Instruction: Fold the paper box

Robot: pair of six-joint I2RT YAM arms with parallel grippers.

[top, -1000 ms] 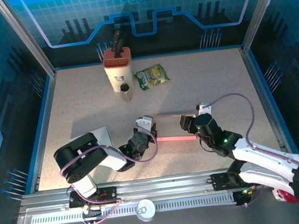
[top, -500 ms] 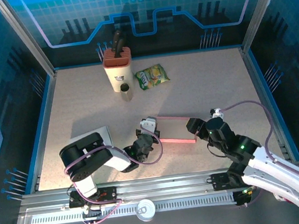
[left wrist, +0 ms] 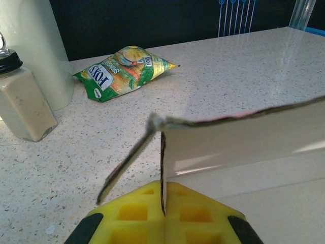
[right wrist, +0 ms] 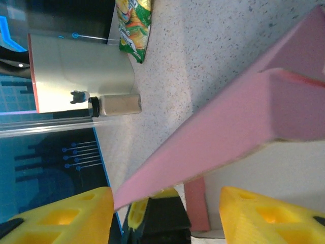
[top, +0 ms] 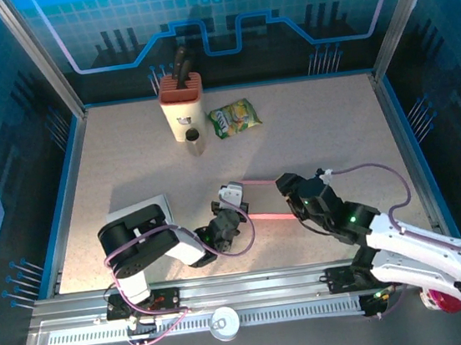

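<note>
While left gripper [left wrist: 163, 216] jaws pinch paper box [top: 263, 200] flap at 9 o'clock end, right gripper [right wrist: 162, 213] jaws sit apart near 3 o'clock wall. Closing crooked could crease it.

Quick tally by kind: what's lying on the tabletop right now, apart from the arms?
Paper box: 1
Knife block: 1
Shaker: 1
Snack bag: 1
Pale flat sheet: 1
Total: 5
</note>
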